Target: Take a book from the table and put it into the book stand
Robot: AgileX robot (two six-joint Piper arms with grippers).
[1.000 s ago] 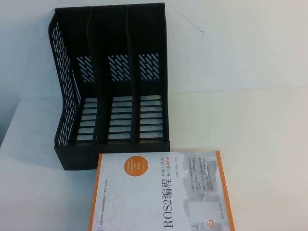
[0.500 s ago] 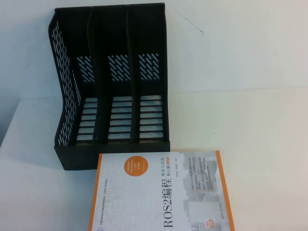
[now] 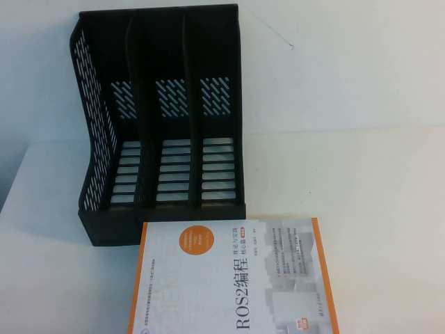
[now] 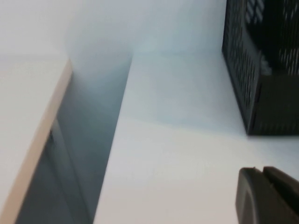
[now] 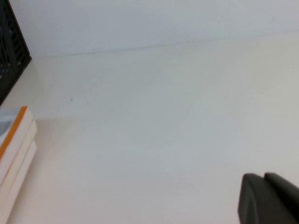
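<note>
The book (image 3: 233, 278), white-grey with orange borders, an orange circle and a black "ROS2" title, lies flat on the white table (image 3: 375, 181) at the near edge, just in front of the book stand (image 3: 160, 125). The stand is black with three upright compartments, all holding nothing. Neither arm shows in the high view. My left gripper (image 4: 260, 171) is shut over bare table beside the stand's perforated wall (image 4: 254, 70). My right gripper (image 5: 262, 177) is shut over bare table, well apart from the book's corner (image 5: 14, 140). Nothing is held.
A thin line marks the back wall to the right of the stand. In the left wrist view a gap (image 4: 88, 140) separates the table from a neighbouring white surface (image 4: 28, 107).
</note>
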